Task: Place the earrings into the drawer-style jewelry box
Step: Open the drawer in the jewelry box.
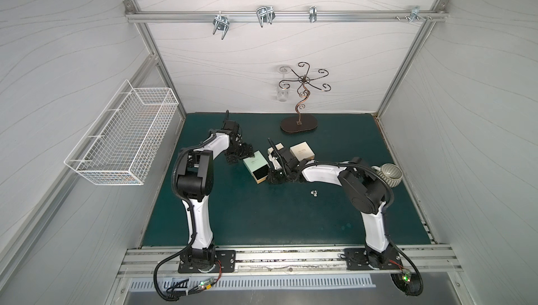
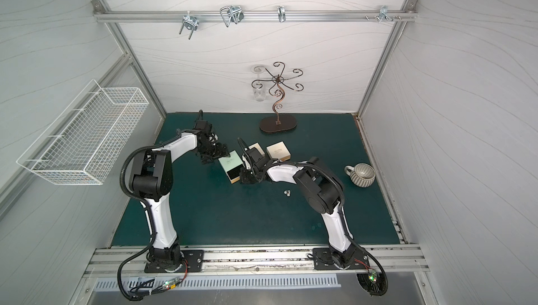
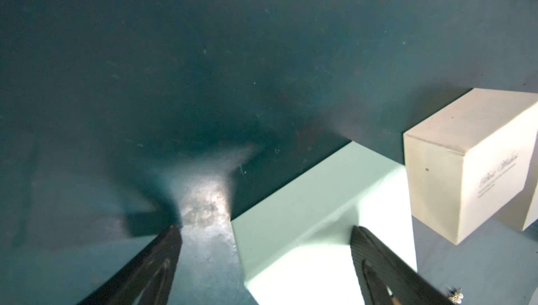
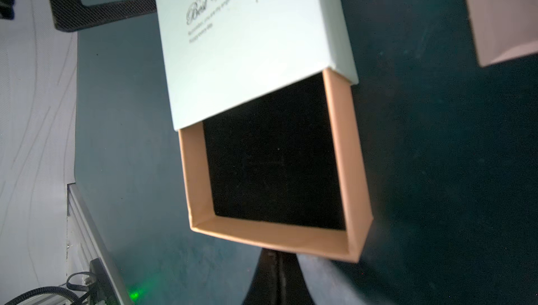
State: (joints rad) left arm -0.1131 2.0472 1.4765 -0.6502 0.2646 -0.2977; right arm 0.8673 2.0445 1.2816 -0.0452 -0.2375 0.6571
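The drawer-style jewelry box [image 1: 255,164] [image 2: 230,163] lies mid-mat. Its mint sleeve [image 4: 247,41] has the tan drawer [image 4: 262,235] slid out, and the black lining shows nothing in it. My left gripper [image 3: 265,230] [image 1: 243,155] is open, its fingers straddling the sleeve's far corner [image 3: 305,201]. My right gripper [image 4: 276,260] [image 1: 269,179] is shut, its tips against the outside of the drawer's front wall. The earrings [image 1: 313,193] [image 2: 287,192] [image 3: 455,296] lie as a small silvery cluster on the mat beside the right forearm.
Two cream boxes [image 1: 302,150] [image 1: 276,148] stand to the right of the jewelry box, slightly further back. A grey ribbed cup [image 1: 390,174] lies at the right and a curly metal stand [image 1: 298,124] at the back. A white wire basket [image 1: 122,137] hangs on the left wall.
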